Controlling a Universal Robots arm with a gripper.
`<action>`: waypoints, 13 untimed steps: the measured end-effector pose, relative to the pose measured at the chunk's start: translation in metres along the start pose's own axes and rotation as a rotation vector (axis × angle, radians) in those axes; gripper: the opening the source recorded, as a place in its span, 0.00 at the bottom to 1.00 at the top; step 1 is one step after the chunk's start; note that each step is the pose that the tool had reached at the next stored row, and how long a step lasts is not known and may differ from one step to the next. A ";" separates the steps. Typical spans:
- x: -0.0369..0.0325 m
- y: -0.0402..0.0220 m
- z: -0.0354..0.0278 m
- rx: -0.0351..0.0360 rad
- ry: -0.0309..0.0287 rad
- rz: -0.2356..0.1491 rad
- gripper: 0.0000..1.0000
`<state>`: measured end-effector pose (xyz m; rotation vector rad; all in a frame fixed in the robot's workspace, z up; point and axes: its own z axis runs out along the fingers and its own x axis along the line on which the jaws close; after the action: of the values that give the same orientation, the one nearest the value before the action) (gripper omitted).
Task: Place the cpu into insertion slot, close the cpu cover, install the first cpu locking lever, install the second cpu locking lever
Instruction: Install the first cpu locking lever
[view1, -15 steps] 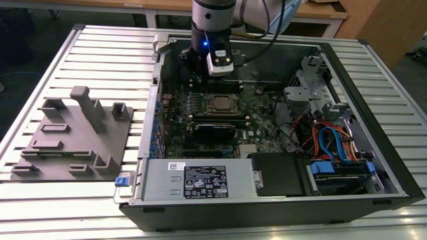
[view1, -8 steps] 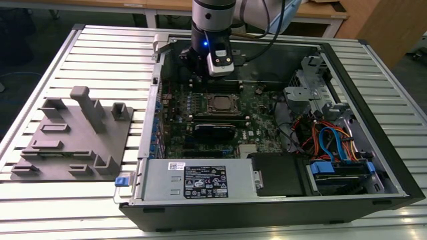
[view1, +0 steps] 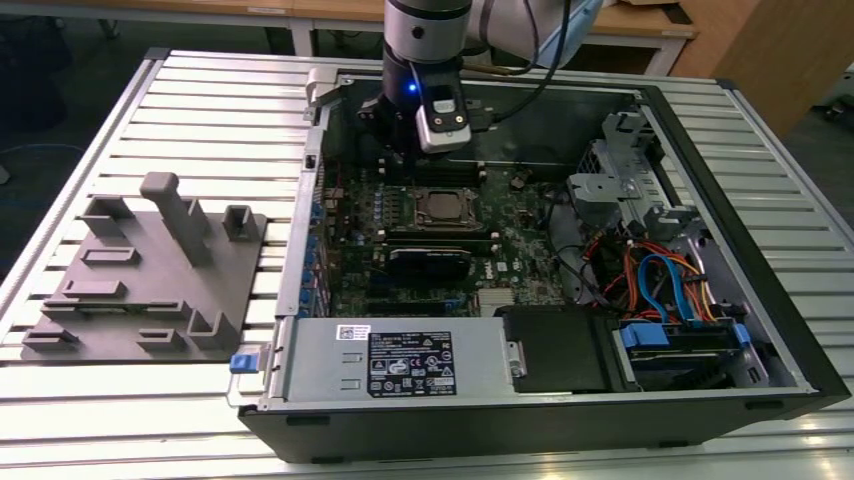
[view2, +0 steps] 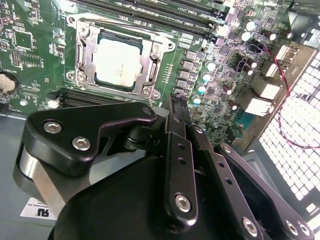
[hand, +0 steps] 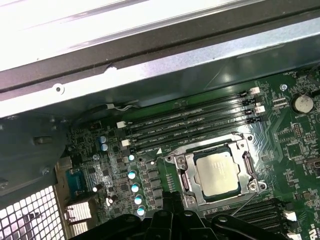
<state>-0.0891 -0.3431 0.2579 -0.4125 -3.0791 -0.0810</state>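
Hovering at the far side of the silver-rimmed square insertion slot (view2: 75, 75), the black tool (view2: 176, 102) is pinched narrow, likely for pushing rather than gripping, with the pale metal cpu (view2: 117, 60) seated beneath the thin silver-framed cpu cover (view2: 147, 55).

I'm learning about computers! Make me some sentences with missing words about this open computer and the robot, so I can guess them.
1. The circuit board is coloured ___.
2. A silver metal frame lies ___ the chip.
3. The grey stand lies on the exterior view's ___ of the computer case.
4. The end effector hangs ___ the circuit board.
Missing words: green; around; left; above.
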 end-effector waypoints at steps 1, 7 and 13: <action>0.0000 0.0000 0.0000 0.0002 0.0002 -0.004 0.11; 0.0000 0.0000 0.0001 0.0022 0.0026 -0.056 0.11; 0.0033 -0.0009 0.0002 -0.0006 -0.0115 -0.072 0.11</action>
<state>-0.0925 -0.3431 0.2578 -0.3033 -3.1052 -0.0818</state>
